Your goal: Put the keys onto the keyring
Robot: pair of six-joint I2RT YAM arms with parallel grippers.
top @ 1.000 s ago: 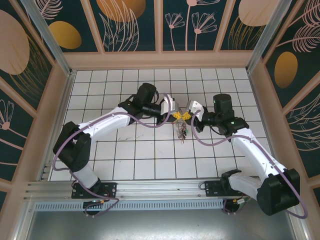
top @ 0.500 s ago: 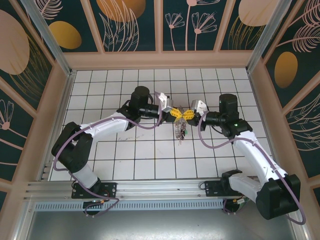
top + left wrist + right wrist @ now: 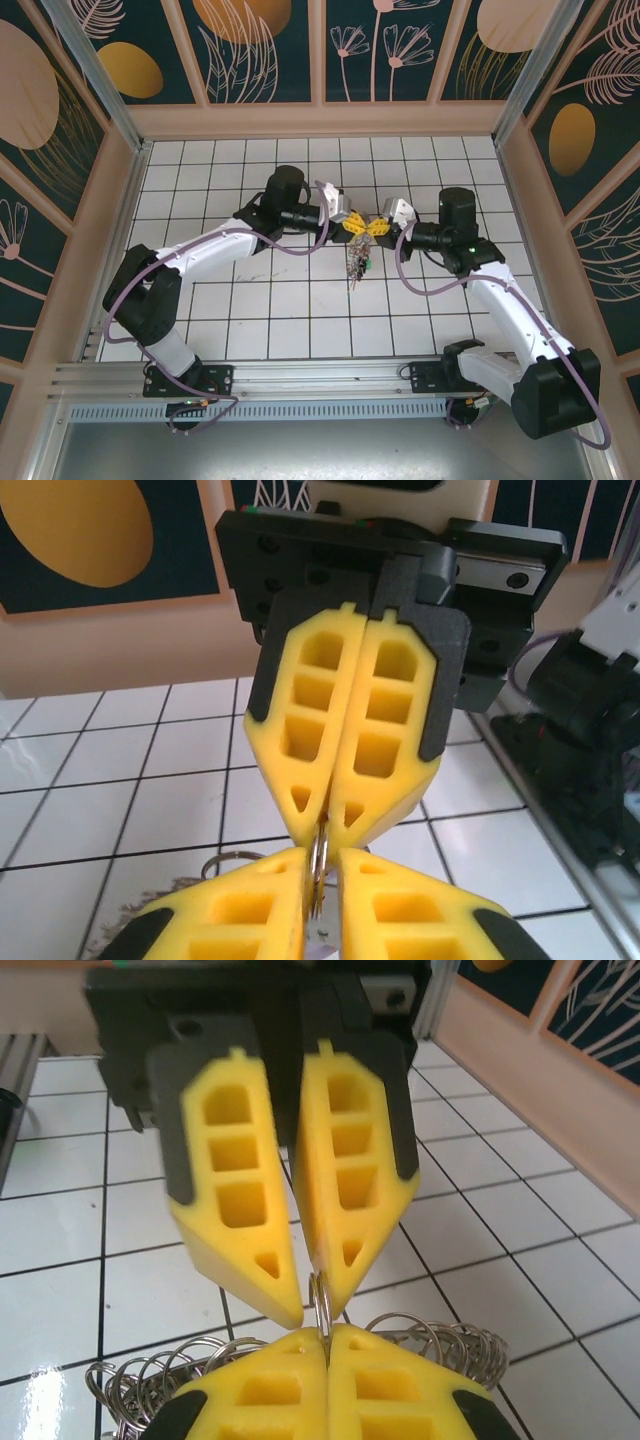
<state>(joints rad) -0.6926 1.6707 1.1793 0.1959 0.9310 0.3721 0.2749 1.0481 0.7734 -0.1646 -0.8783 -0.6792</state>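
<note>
Hanging in a small bunch, the keys (image 3: 357,265) are held up in the air over the white tiled table (image 3: 300,300), near its middle. Just above them the left end effector (image 3: 357,229) and the right end effector (image 3: 374,227) are set tip to tip, so that their yellow ends almost touch. The keyring (image 3: 321,1310) is seen edge-on as a thin grey wire between the tips. It is clamped by the right end effector, whose two sides are pressed together on it. The left end effector's fingers (image 3: 240,1210) are set a little apart, and the keyring is found in the gap between them, close to one side. Whether that side touches the wire cannot be told. Many small wire rings (image 3: 430,1338) are seen in a row just below the tips in the right wrist view. From above, the keys are too small to be told one from another.
</note>
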